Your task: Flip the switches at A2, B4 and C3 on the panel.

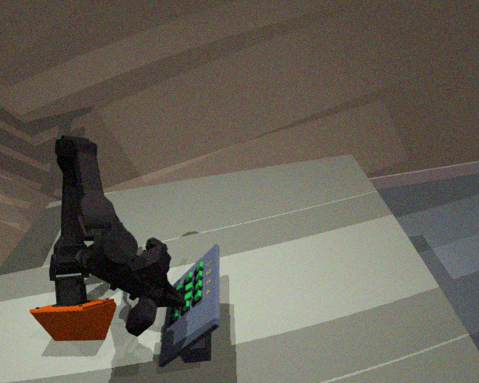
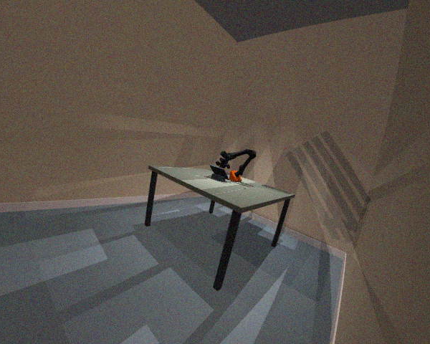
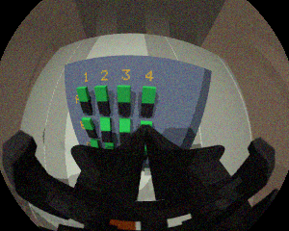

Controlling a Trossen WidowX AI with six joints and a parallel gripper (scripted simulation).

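The blue-grey switch panel (image 1: pixel 198 317) stands tilted on a dark stand near the arm's end of the table (image 1: pixel 322 263), its face carrying rows of green rocker switches (image 1: pixel 188 288) and yellow column numbers 1 to 4 (image 3: pixel 117 76). The gripper (image 1: pixel 174 298) is down on the switch grid, fingers pressed together with nothing between them; in the wrist view their tips are at the switch in row B, column 4. The black arm (image 1: pixel 83 206) folds down from its orange base (image 1: pixel 73 323), which sits just beside the panel.

The table top is pale grey-green, crossed by broad bands of light and shadow and thin white lines. In the exterior view it stands on 4 dark legs (image 2: pixel 226 251) on a grey-blue floor (image 2: pixel 97 266) patched with light. Tan walls (image 2: pixel 97 92) enclose the room, streaked with angular shadows, under a dark ceiling (image 2: pixel 289 14).
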